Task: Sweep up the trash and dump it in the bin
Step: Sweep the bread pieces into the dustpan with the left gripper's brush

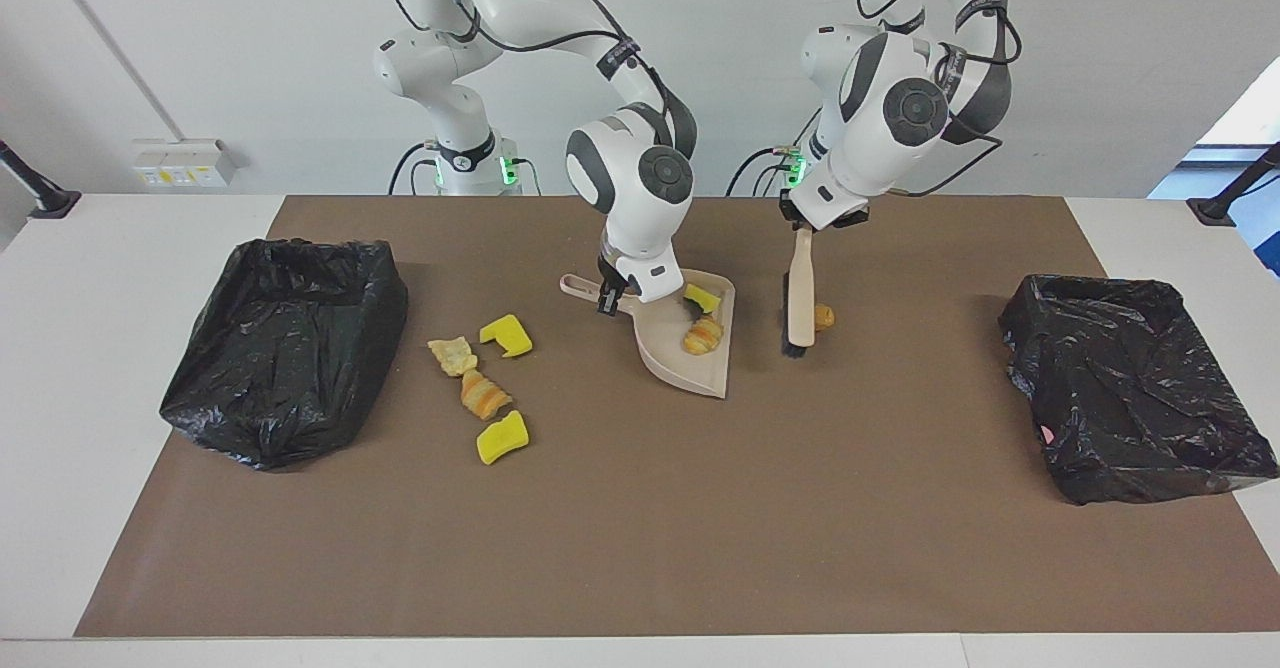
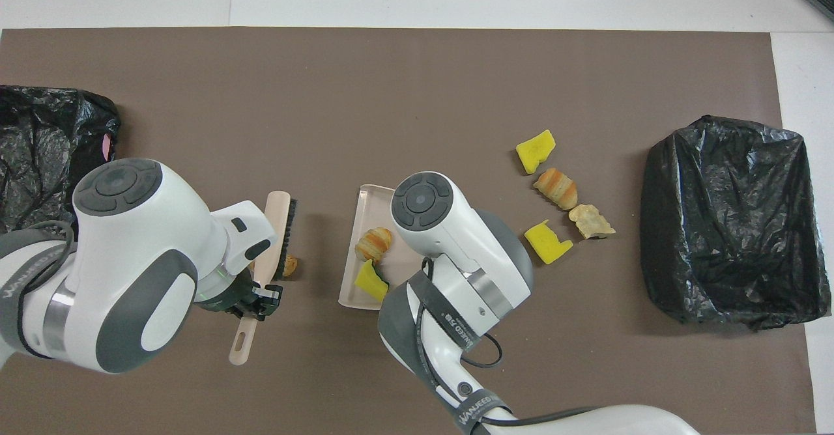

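My right gripper [image 1: 607, 300] is shut on the handle of the beige dustpan [image 1: 668, 360], which rests on the mat mid-table. A yellow sponge chunk [image 1: 702, 298] and a croissant-like piece [image 1: 703, 335] of trash lie in the pan [image 2: 360, 208]. Toward the left arm's end, my left gripper [image 1: 803, 231] is shut on a beige brush [image 1: 797, 298], bristles down. The brush [image 2: 277, 233] is right at a brown bread piece [image 1: 824, 316], partly covering it; contact is unclear. Toward the right arm's end, two yellow chunks [image 1: 507, 335] [image 1: 501, 437] and two bread pieces [image 1: 453, 354] [image 1: 485, 395] lie loose.
A bin lined with a black bag [image 1: 285, 348] stands at the right arm's end of the brown mat. A second bag-lined bin [image 1: 1130, 398] stands at the left arm's end. In the overhead view the right arm hides its own gripper.
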{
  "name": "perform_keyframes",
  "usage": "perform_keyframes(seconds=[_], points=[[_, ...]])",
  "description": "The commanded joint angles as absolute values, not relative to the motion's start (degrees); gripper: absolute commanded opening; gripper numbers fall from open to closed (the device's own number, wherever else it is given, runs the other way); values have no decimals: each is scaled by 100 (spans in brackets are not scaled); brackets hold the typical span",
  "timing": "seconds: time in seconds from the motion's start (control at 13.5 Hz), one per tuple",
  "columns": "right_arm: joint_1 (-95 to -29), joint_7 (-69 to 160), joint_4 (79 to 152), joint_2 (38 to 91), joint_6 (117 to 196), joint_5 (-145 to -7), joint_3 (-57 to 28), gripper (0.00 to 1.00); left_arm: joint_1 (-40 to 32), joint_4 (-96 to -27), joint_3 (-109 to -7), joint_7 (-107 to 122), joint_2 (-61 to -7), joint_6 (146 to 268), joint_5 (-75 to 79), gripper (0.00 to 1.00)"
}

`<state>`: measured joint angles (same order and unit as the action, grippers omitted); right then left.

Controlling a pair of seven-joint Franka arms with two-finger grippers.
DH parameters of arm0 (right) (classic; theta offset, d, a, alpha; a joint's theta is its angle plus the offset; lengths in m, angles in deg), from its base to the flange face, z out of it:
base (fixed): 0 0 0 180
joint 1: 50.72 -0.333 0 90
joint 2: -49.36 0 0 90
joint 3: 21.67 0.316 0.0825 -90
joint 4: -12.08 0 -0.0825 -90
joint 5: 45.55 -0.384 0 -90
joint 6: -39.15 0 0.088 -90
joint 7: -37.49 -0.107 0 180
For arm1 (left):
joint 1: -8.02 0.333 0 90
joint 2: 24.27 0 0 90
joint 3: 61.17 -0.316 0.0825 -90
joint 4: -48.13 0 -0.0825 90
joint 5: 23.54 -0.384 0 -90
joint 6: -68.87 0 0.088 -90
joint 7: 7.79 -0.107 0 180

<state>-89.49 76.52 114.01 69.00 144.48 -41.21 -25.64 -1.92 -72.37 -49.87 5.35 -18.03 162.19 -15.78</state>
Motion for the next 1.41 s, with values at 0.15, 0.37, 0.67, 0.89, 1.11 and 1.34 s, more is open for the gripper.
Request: perform_keyframes(seconds=[0.15,0.37,0.67,0.89,1.11,1.34], points=[[-8913,7467,11526,6835,14585,-4027,-2536,0,-7,-8473,-4948,1751,-900,16570,-2186,0],[-8904,7467,11535,6835,14585,-4027,-2536,0,20,-9178,-4922,2637,-607,17494,-2187,0],[-8895,7467,11535,6826,14585,-4027,-2536,0,-436,-9382,-4887,2851,-983,17960,-2187,0],[-8895,7467,11535,6826,14585,-4027,-2536,0,-867,-9233,-4878,3053,-1450,18602,-2143,0],[-8886,7467,11535,6835,14585,-4027,-2536,0,-1254,-8995,-4878,3088,-1627,18568,-2081,0],[-8869,7476,11535,6835,14585,-4027,-2536,0,-1378,-8934,-4887,3079,-1645,18559,-2081,0]])
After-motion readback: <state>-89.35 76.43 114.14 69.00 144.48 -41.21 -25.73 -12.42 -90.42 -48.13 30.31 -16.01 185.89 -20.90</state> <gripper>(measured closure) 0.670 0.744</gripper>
